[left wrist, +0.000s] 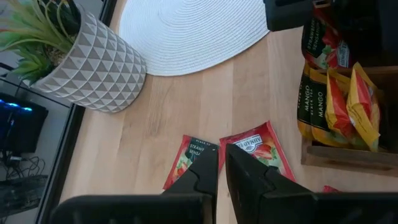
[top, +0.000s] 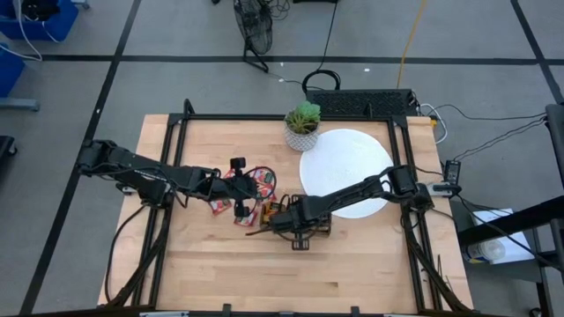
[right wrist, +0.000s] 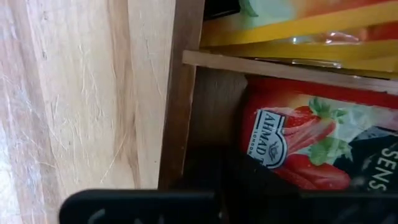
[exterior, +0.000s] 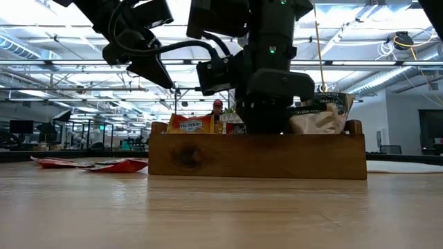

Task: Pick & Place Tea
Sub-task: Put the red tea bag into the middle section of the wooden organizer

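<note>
Several tea sachets, mostly red, lie flat on the wooden table (top: 251,185), two of them (left wrist: 258,149) just below my left gripper (left wrist: 217,171). That gripper hangs above them, shut, with nothing between its fingers. More sachets, yellow, red and pale (left wrist: 336,99), stand on edge in the brown wooden tray (exterior: 256,155). My right gripper (top: 295,222) points down into a tray compartment, shut, its dark fingers (right wrist: 211,180) next to a red strawberry sachet (right wrist: 298,143) that lies in there. My right gripper reaches from above, pointing down, into the tray compartment beside the red sachet (right wrist: 267,149). The fingers show only as a dark shape at the picture's edge, so I cannot tell whether they touch the sachet or the tray.
A small potted green plant (top: 304,125) stands at the far middle of the table, next to a round white woven mat (top: 348,167) under the right arm. The near half of the table (top: 264,273) is bare wood.
</note>
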`<move>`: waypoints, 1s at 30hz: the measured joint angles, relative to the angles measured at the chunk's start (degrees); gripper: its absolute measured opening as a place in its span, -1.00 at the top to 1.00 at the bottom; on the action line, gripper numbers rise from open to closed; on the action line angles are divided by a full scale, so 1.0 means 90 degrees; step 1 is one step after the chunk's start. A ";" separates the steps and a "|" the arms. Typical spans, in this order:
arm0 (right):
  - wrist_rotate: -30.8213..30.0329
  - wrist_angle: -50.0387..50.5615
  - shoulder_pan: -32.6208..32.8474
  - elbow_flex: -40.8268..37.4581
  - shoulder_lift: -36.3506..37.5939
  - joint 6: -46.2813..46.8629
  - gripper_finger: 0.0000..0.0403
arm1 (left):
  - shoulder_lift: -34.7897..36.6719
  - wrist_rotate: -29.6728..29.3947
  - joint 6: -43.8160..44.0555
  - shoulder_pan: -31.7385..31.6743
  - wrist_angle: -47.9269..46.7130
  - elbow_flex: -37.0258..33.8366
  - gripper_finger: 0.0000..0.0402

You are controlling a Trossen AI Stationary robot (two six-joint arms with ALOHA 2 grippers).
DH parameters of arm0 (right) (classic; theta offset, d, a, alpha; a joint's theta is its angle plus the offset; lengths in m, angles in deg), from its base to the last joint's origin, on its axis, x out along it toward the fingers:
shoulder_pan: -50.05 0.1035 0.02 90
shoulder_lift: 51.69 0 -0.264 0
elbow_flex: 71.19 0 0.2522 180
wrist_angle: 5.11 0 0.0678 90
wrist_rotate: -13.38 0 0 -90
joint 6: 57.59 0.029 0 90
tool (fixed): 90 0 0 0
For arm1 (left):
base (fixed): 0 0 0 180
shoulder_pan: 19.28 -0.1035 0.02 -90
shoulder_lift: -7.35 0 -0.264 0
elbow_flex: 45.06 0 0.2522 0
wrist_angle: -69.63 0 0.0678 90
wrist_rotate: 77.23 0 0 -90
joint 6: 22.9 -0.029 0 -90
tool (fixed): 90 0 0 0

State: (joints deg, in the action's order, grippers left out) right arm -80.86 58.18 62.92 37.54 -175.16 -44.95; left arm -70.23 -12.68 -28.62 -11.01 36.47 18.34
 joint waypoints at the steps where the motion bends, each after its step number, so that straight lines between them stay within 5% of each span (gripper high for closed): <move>1: -0.0019 0.0014 0.0000 0.0005 -0.0041 -0.0005 1.00 | 0.0000 0.0000 0.0002 0.0000 0.0000 0.0000 0.81; 16: -0.2516 0.0387 0.0560 -0.0036 -0.0227 -0.0049 1.00 | 0.0000 0.0002 0.0056 0.0000 -0.0007 0.0000 0.81; 20: -0.2390 0.0249 0.0664 -0.0041 -0.0191 -0.0308 1.00 | 0.0000 0.0005 0.0085 0.0000 -0.0007 0.0000 0.81; 25: -0.1263 -0.0274 0.0774 -0.0025 -0.0055 -0.1195 1.00 | 0.0000 0.0010 0.0150 0.0000 -0.0007 -0.0001 0.81; 30: -0.1250 -0.0242 0.0790 0.0008 -0.0053 -0.1270 1.00 | 0.0000 0.0017 0.0198 0.0000 -0.0007 0.0000 0.81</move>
State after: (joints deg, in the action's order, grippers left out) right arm -92.11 56.00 70.03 37.61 -175.63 -56.38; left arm -70.23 -12.53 -26.83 -11.01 36.40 18.34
